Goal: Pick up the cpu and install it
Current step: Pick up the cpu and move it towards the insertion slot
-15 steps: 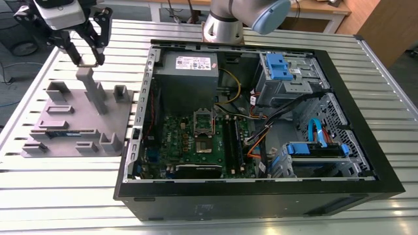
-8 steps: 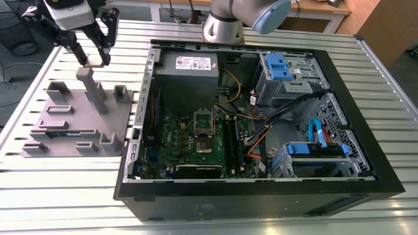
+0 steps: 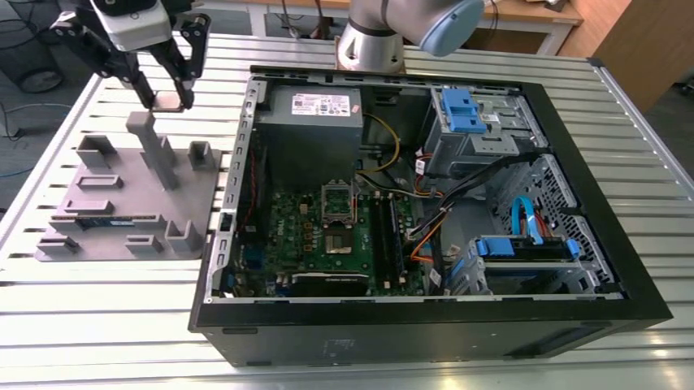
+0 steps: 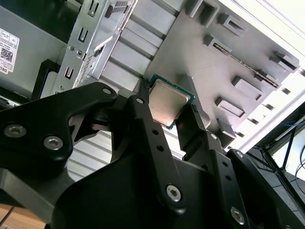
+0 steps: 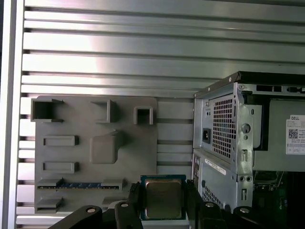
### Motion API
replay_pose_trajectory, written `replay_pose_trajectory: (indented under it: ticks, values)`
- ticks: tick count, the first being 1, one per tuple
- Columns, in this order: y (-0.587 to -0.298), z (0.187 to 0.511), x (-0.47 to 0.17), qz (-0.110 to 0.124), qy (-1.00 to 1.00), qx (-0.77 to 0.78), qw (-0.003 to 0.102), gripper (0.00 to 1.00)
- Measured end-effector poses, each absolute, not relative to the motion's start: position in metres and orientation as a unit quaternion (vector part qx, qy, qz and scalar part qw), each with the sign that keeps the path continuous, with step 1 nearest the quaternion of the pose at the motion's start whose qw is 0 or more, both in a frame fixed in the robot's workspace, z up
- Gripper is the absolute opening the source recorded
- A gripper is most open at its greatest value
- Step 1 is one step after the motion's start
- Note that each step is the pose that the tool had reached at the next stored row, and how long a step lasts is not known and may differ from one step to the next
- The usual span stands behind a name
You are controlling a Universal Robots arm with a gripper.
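Your cpu (image 4: pixel 167 101) is clamped by two opposite edges between the black fingers (image 4: pixel 147 119) of the gripper (image 4: pixel 169 106), silver lid turned up toward both wrist views; gripping the rim that way, I judge, keeps the pads off the contact face underneath. In the exterior view the gripper hangs at about ten o'clock of the scene, raised clear above the grey fixture tray (image 3: pixel 65 195) and just over its tall post (image 3: pixel 152 146), so the chip is off its seat and touches nothing else. A green memory stick (image 3: pixel 109 220) lies in a slot toward the tray's seven o'clock corner. The open computer case (image 3: pixel 434 321) lies at three o'clock from the tray on the slatted table (image 3: pixel 325 370), and the socket (image 3: pixel 338 213) on its board sits at six o'clock from the power supply (image 3: pixel 309 122), well apart from the chip, which is not yet installed
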State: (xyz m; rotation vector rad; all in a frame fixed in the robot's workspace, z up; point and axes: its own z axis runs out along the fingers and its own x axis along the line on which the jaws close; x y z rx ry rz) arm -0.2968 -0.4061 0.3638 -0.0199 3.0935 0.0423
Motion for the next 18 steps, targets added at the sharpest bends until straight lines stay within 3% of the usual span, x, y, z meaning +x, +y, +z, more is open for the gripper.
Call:
replay_pose_trajectory:
  ticks: [18]
  values:
    - [-0.406,0.363,-0.269,0.014,1.0,-0.006,0.024,0.47]
